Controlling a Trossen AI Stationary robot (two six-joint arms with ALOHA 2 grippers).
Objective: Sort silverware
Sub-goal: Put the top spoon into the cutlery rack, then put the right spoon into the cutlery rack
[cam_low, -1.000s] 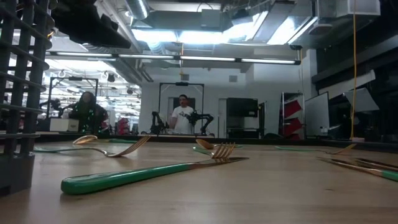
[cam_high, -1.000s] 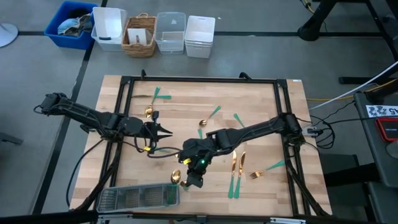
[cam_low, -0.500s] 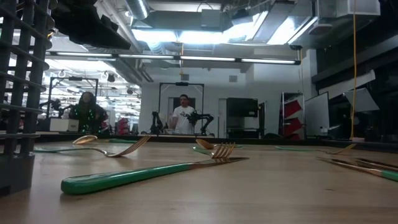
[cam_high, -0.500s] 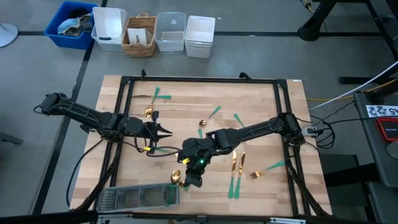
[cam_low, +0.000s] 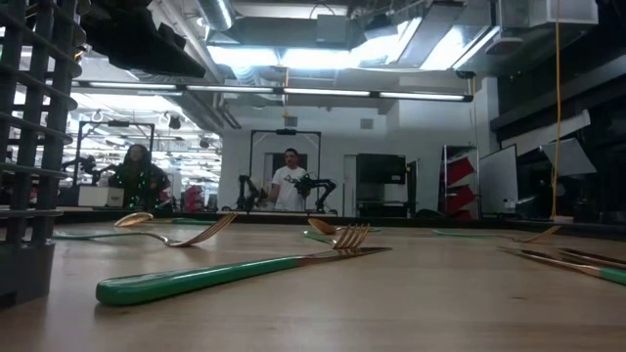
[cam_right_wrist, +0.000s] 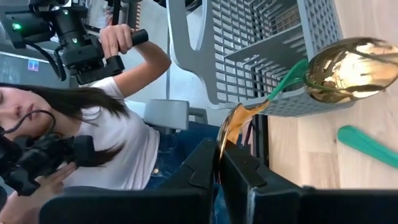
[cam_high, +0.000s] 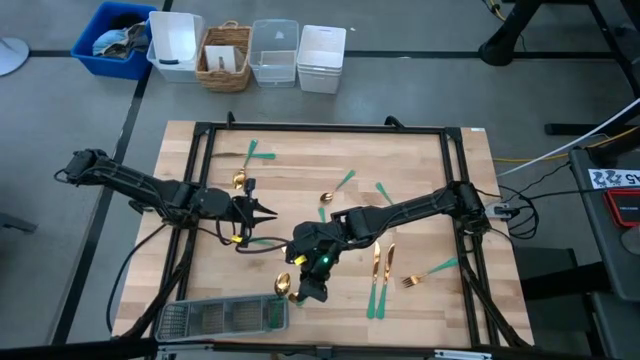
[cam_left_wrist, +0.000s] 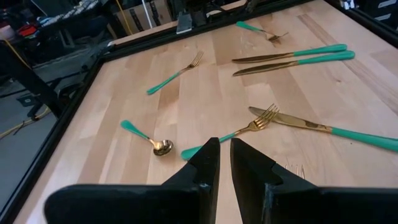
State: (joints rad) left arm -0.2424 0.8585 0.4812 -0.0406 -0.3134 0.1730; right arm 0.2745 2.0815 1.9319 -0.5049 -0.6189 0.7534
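Observation:
My right gripper (cam_high: 306, 294) (cam_right_wrist: 219, 177) is well above the table at the right end of the grey mesh tray (cam_high: 215, 318) (cam_right_wrist: 280, 37), shut on one piece of silverware. A gold spoon bowl (cam_high: 283, 285) (cam_right_wrist: 351, 67) leans on that tray end wall. More gold-and-teal silverware lies flat on the wood: two knives (cam_high: 378, 280), a fork (cam_high: 428, 272), and further pieces (cam_high: 345, 182). My left gripper (cam_high: 270, 213) (cam_left_wrist: 224, 152) waits shut over the table's left middle, touching nothing. A fork (cam_left_wrist: 249, 127), a knife (cam_left_wrist: 323, 129) and a spoon (cam_left_wrist: 155, 144) lie beyond it. My right gripper pinches the gold head (cam_right_wrist: 225, 138) of one piece between its two fingers; the head shows edge-on, so fork, knife or spoon cannot be told. The teal handle (cam_right_wrist: 287, 78) runs on past the fingertips to the tray's end wall, beside the spoon bowl.
Bins and a basket (cam_high: 225, 55) stand past the table's far edge. A black frame (cam_high: 320, 128) rims the wooden top. Beyond the near edge a person (cam_right_wrist: 93, 143) holds up a device. In the low view a fork (cam_low: 245, 269) lies close, with the tray wall (cam_low: 29, 147) at the left.

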